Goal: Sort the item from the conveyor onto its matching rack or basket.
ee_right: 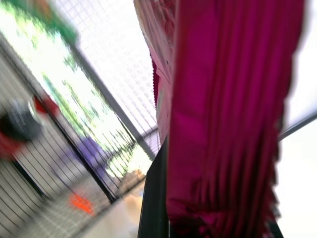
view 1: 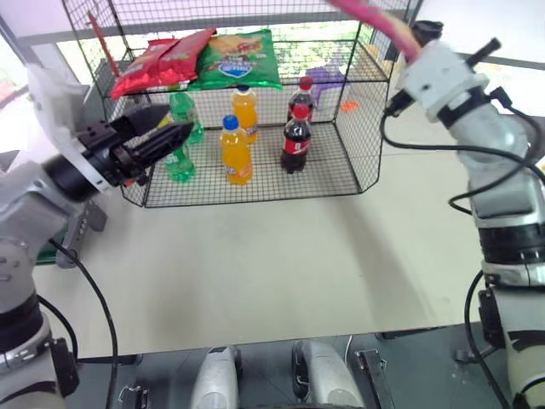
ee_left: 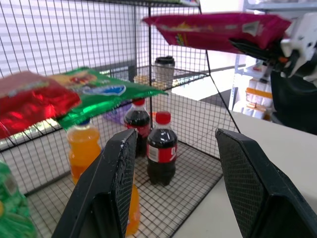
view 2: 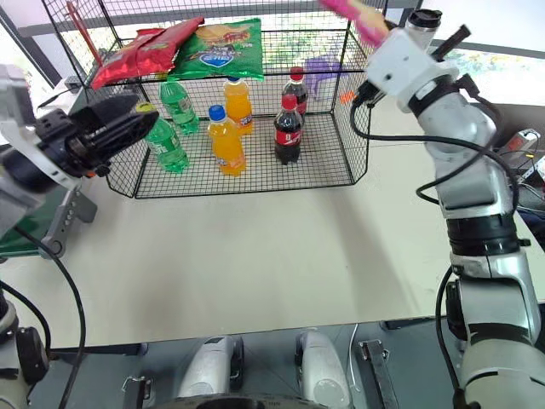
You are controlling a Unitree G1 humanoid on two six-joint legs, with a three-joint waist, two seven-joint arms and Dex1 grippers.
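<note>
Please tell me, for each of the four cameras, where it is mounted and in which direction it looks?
Left eye view: on the head, looking forward and down at the black wire rack; both arms show.
Right eye view: beside it, same scene; the right hand holds the pink crisp bag.
Left wrist view: on the left wrist, between the open left hand fingers, facing the cola bottles.
Right wrist view: on the right wrist, pressed against the bag.
Shared: the left wrist view also shows the bag, the green crisp bag and the red crisp bag.

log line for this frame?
right gripper: shut on pink crisp bag | bag: raised beside rack | left gripper: open, empty
</note>
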